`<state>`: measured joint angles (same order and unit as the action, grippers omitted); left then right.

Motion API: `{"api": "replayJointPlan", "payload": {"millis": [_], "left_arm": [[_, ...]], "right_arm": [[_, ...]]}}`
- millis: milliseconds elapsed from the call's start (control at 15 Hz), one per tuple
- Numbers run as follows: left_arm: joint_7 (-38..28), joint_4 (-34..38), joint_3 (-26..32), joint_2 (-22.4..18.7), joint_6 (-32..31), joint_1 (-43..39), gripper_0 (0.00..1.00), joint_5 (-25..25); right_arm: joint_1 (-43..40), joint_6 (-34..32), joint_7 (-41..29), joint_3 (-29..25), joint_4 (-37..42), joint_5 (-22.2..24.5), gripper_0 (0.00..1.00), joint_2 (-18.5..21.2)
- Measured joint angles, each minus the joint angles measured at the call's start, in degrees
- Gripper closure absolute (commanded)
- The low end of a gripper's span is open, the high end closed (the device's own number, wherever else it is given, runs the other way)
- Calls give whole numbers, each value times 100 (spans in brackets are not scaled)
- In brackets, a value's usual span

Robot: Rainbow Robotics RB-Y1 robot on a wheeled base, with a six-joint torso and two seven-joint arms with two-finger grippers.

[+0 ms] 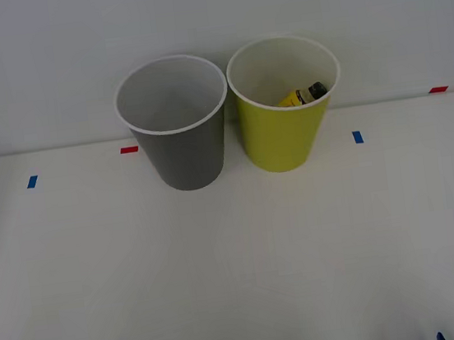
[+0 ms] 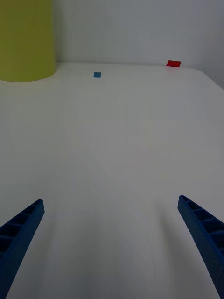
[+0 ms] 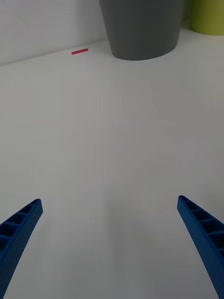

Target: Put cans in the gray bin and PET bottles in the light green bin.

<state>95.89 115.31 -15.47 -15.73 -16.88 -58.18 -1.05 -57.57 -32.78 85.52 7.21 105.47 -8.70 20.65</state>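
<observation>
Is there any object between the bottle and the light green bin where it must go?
No. The PET bottle already lies inside the light green bin, to the right of the gray bin. The left claw and the right claw are open, low over the bare table, holding nothing.

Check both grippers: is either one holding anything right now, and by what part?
Nothing is held. The left gripper and right gripper are both open over bare table; the PET bottle lies inside the light green bin.

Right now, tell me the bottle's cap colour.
Black, on the PET bottle inside the light green bin; front view.
</observation>
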Motion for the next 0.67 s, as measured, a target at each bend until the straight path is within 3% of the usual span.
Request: {"api": "replayJointPlan", "payload": {"millis": [667], "left_arm": [[0, 0, 0, 0, 0, 0, 0, 0]], "right_arm": [[0, 0, 0, 0, 0, 0, 0, 0]]}}
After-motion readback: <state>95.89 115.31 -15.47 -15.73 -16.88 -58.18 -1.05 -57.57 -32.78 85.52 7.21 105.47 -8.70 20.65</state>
